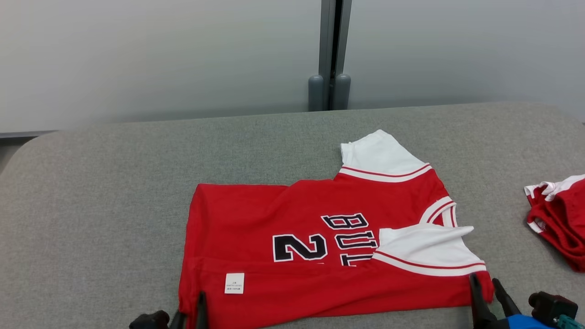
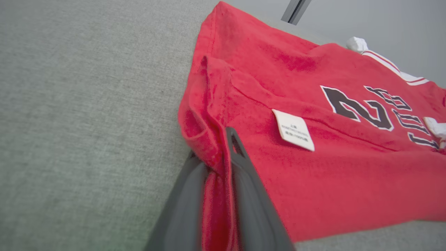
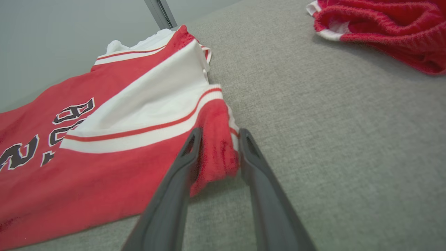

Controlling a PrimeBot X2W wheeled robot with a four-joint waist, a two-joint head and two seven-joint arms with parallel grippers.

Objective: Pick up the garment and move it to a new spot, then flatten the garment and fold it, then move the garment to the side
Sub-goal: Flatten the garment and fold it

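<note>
The garment (image 1: 311,228) is a red jersey with white sleeves and black lettering, lying on the grey surface with its near edge folded over and a white label (image 1: 234,283) facing up. My left gripper (image 1: 194,304) is at the near left corner. In the left wrist view, the left gripper (image 2: 210,144) is opening around a bunched fold of the garment (image 2: 313,174). My right gripper (image 1: 484,279) is at the near right corner. There the right gripper (image 3: 220,132) stands open, with the garment (image 3: 87,167) corner loose between its fingers.
A second red and white garment (image 1: 557,219) lies crumpled at the right edge of the grey cloth-covered table (image 1: 91,205). A grey post (image 1: 330,55) stands against the pale wall behind the table's far edge.
</note>
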